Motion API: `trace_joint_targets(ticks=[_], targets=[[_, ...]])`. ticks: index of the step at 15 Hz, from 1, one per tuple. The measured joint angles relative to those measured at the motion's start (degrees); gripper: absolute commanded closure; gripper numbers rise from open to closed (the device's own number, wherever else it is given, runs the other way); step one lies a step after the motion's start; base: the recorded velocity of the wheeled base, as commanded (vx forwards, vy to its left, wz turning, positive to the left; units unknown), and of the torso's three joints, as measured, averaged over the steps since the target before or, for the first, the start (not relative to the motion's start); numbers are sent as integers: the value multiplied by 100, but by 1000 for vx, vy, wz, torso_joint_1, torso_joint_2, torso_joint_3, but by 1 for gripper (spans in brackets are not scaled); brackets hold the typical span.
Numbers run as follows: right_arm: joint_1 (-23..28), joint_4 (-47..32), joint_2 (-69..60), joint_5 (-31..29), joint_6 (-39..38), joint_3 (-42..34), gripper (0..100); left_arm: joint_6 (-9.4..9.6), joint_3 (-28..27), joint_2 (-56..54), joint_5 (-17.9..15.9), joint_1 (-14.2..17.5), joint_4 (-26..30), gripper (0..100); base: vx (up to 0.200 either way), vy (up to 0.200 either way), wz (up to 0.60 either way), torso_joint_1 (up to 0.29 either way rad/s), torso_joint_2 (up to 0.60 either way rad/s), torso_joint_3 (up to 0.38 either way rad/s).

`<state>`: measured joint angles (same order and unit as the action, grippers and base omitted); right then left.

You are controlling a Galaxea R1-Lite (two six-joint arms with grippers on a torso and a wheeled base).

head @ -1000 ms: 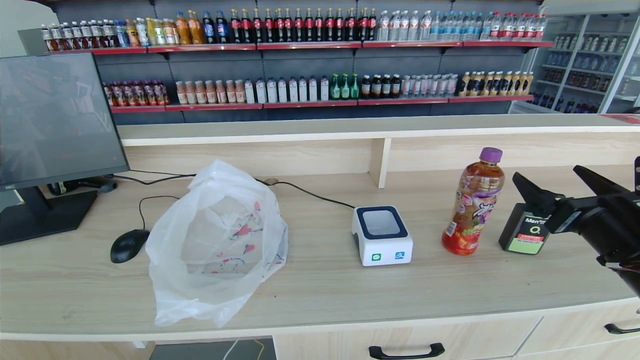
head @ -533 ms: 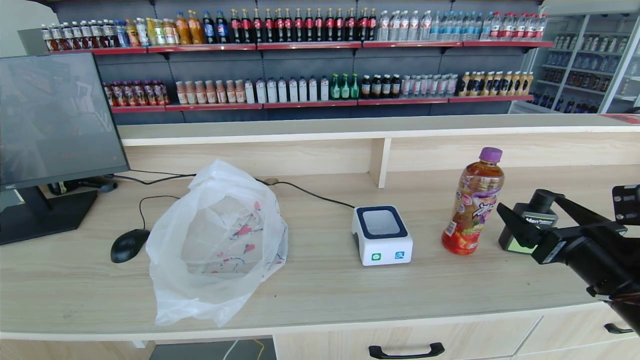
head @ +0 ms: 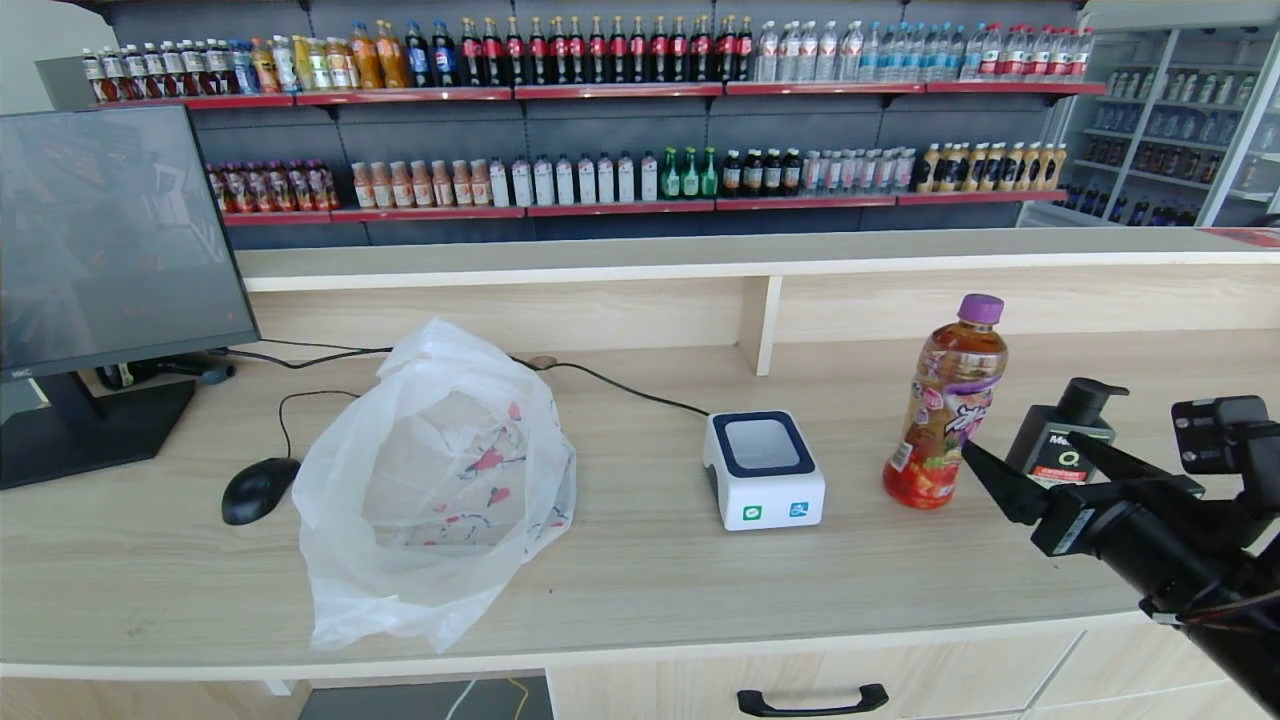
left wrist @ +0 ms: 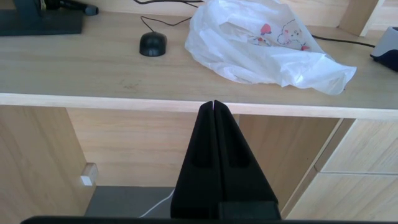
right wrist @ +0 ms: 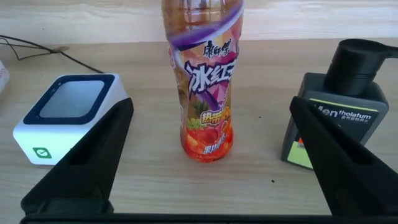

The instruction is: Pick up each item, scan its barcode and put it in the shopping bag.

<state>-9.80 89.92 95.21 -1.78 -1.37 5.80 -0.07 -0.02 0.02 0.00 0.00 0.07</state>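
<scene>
The clear plastic drink bottle with a purple cap (head: 947,400) stands upright on the light wooden counter (head: 650,580). Its long axis is vertical, cap up, and it is just right of the white box-shaped barcode scanner (head: 764,470). Near its right side stands a squat black bottle with a green label (head: 1050,440), also upright, its black top pointing up. The right gripper (head: 1018,445) hovers in front of these two, fingers spread wide and holding nothing. In the right wrist view the drink bottle sits centred between them. The white plastic shopping bag (head: 440,490) lies slumped on the counter left of the scanner. The left gripper (left wrist: 213,107) is held level in front of the counter's front edge, fingers pressed together, empty.
</scene>
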Motion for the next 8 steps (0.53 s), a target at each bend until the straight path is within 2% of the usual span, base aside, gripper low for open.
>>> trace_joint_targets(ticks=[8], targets=[[-223, 2, 636, 1, -55, 312, 0, 0, 0, 0, 0, 0, 2, 100, 0, 0, 0, 0, 0, 0]])
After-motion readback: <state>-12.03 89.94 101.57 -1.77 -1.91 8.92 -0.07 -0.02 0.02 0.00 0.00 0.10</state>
